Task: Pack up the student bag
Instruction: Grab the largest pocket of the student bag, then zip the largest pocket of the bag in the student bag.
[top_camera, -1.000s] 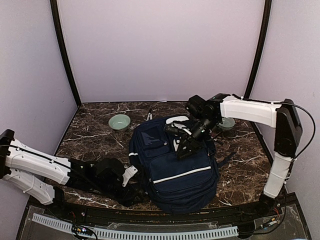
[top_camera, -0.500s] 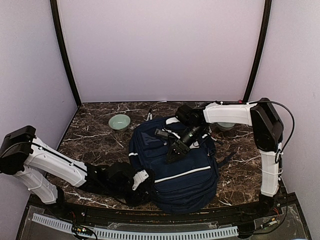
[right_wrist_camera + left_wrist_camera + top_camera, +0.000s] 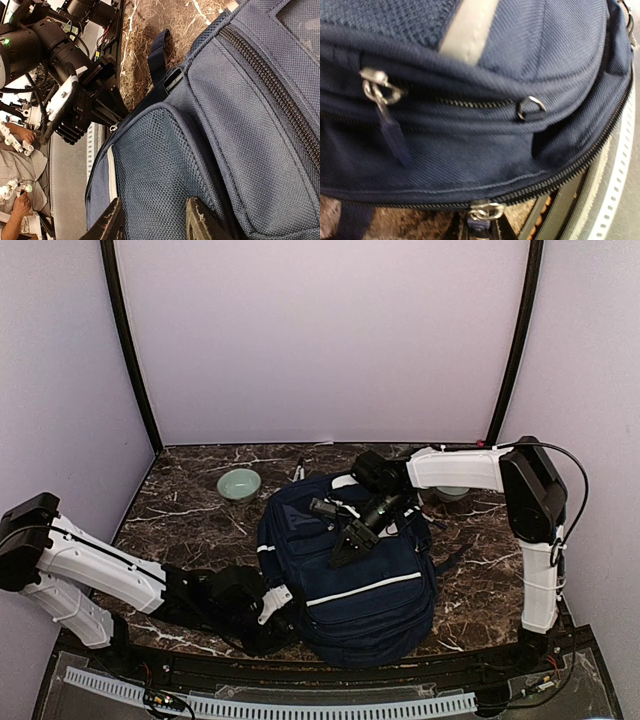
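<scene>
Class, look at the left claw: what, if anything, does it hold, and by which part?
The left claw appears to be pinched on the student bag, holding it by the metal zip pull of the lowest zip in the wrist view.

Found the student bag (image 3: 350, 570) lying front-up in the middle of the dark marble table (image 3: 190, 510), top end toward the far wall, bottom near the front edge. Was large, navy blue and bulging, with a white stripe slanting across the front pocket and a white patch near the top. Showed closed zips with silver pulls and a dark strap trailing to the right.
</scene>
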`<state>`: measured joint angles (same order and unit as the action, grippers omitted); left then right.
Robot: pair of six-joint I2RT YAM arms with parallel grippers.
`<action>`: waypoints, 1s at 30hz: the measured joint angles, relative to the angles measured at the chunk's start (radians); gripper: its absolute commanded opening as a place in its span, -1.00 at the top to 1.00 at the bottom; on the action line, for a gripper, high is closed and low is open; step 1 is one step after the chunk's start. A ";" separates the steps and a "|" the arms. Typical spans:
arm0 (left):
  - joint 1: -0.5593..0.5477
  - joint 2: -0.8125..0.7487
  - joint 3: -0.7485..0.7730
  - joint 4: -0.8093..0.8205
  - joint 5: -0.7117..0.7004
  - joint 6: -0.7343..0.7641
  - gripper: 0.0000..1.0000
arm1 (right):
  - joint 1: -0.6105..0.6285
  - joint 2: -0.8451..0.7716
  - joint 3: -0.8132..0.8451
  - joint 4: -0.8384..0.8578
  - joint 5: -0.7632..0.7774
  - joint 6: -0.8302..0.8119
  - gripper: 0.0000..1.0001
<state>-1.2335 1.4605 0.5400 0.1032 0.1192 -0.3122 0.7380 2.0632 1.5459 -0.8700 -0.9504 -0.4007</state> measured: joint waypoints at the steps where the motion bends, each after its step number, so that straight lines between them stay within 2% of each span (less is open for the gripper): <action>1: 0.000 -0.007 0.000 -0.011 0.008 -0.006 0.89 | 0.000 0.001 0.000 0.002 0.000 0.004 0.16; 7: -0.001 -0.024 0.006 -0.061 0.052 -0.031 0.95 | 0.000 0.009 0.000 0.014 0.002 0.040 0.17; 14: -0.018 -0.011 0.082 -0.125 0.148 -0.038 0.95 | 0.000 0.030 0.011 0.025 -0.010 0.089 0.24; 23: -0.089 0.127 0.220 -0.191 0.186 0.000 0.93 | -0.001 0.082 0.066 0.000 -0.045 0.143 0.28; 30: -0.106 0.235 0.373 -0.260 0.230 0.121 0.89 | -0.002 0.094 0.078 -0.003 -0.056 0.162 0.29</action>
<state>-1.3392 1.6955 0.9127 -0.1570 0.3496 -0.1917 0.7364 2.1574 1.6238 -0.8730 -1.0069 -0.2386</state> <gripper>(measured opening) 0.114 0.352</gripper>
